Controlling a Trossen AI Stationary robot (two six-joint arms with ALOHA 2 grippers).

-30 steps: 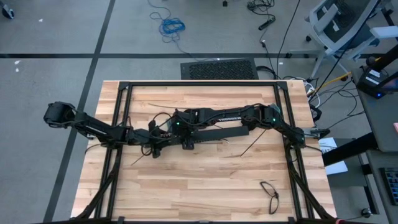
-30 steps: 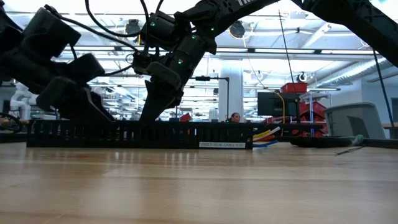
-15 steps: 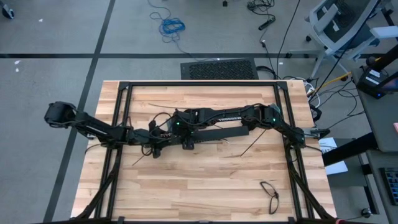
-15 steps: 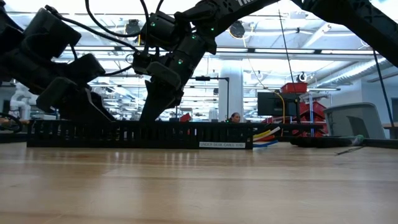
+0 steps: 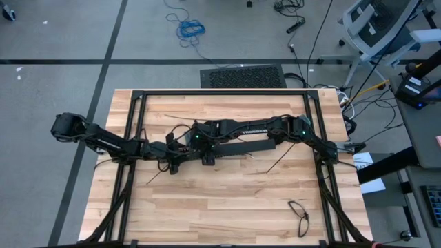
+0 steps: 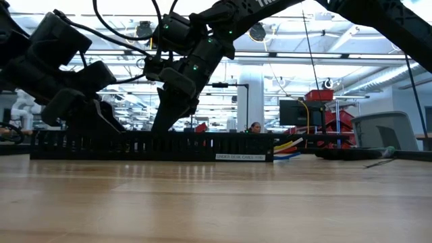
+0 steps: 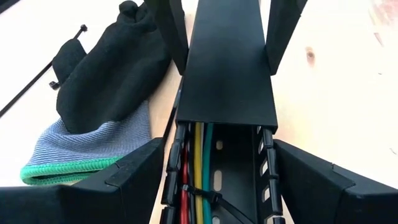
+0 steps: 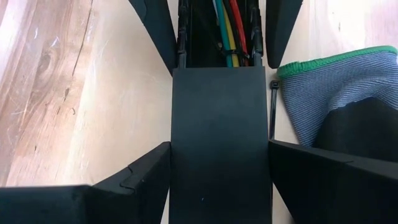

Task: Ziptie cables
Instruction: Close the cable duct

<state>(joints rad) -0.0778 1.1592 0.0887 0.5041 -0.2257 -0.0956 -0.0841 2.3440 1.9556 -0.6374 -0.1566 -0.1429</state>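
Observation:
The cables (image 7: 200,163), red, yellow and green, lie inside a long black slotted bar (image 5: 238,147) that rests flat on the table. They also show in the right wrist view (image 8: 229,25), and their coloured ends (image 6: 290,146) stick out of the bar's right end. A flat black lid (image 7: 227,68) covers the bar beyond the open part. My left gripper (image 7: 219,146) straddles the open part near the bar's left end (image 5: 172,157). My right gripper (image 8: 220,146) straddles the lid just to the right (image 5: 207,153). A thin black strip (image 7: 208,199) crosses the cables. My left gripper has one finger (image 7: 140,171) against each long side wall (image 7: 173,168) of the slotted bar, just before the lid's edge. It comes slanting down from the table's left, fingers across the bar. The bar lies flat on the table. My right gripper has one finger (image 8: 146,168) against each long edge of the lid (image 8: 177,155), near its left end. It comes slanting down from the table's right, fingers across the bar. Lid and bar stay on the table.
A black and grey glove with a green cuff (image 7: 93,118) lies beside the bar's left end. Thin straight black strips lie loose on the table (image 5: 279,162) (image 7: 37,84). A black looped cable (image 5: 298,213) lies near the front right. A black frame (image 5: 220,92) rims the table.
My left arm has shifted a little toward the table's right, while its gripper stays at the bar's left end. The bar, the lid and my right gripper stand as before.

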